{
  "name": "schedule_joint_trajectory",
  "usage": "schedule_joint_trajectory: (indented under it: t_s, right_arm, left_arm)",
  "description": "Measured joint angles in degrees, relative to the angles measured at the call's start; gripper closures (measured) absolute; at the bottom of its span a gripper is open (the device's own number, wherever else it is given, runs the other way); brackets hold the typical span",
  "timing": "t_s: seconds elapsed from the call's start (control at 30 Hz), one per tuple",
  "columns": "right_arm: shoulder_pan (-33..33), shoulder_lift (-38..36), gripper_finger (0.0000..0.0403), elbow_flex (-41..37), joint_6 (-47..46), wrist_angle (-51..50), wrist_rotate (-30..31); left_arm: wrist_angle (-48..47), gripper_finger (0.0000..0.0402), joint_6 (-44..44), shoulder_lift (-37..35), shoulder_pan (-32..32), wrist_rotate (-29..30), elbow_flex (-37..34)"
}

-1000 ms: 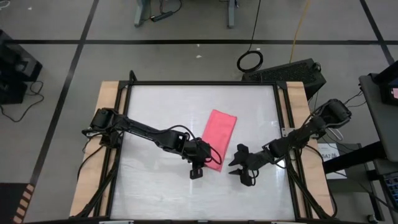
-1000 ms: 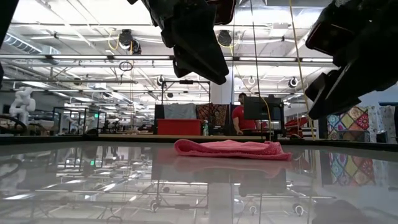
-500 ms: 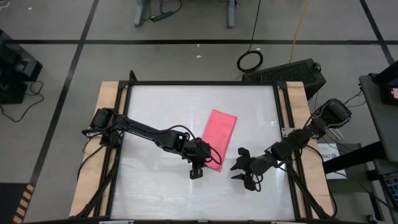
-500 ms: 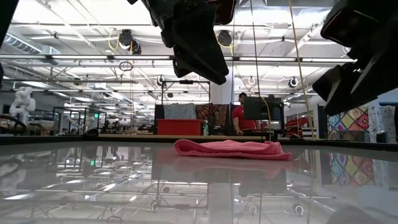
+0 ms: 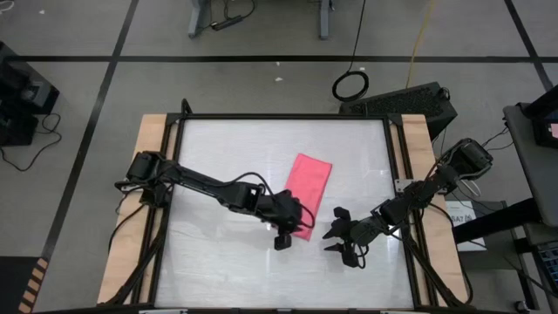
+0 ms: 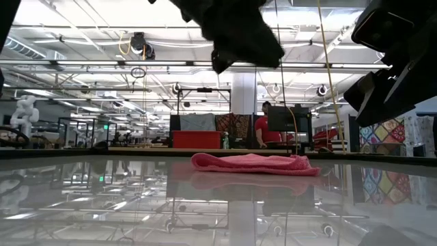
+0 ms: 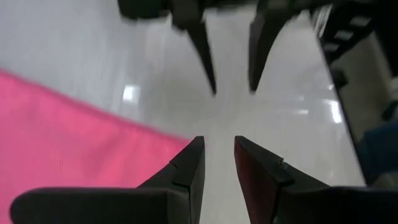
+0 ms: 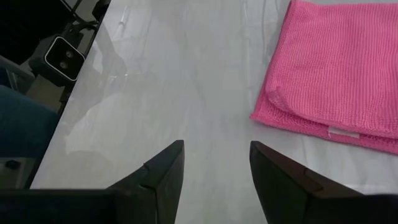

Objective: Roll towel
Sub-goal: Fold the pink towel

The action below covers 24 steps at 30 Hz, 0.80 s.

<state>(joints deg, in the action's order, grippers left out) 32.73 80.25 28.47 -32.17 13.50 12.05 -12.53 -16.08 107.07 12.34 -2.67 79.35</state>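
Towel (image 5: 309,181) is lying folded flat mid-table, unrolled. Left gripper (image 5: 289,235) is hovering over its near corner, fingers narrowly parted for pinching; right gripper (image 5: 337,236) is waiting just beside, fingers partly open.

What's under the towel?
Only the glossy white table shows around the folded towel, which lies flat on it. Whatever its layers cover is hidden. Neither tool touches it.
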Motion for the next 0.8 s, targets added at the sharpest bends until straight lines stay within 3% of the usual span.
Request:
schedule_joint_trajectory:
  t_s: [0.27, 0.8]
  right_arm:
    - [0.0, 0.0, 0.0229, 0.0, -0.1, 0.0, 0.0]
    - [-0.2, 0.0, 0.0229, 0.1, 0.0, 0.0, 0.0]
  left_arm:
    - [9.4, 0.0309, -3.0, 0.0, 0.0, 2.9, 0.0]
    - [9.8, 0.0309, -1.0, 0.0, -0.8, 2.9, 0.0]
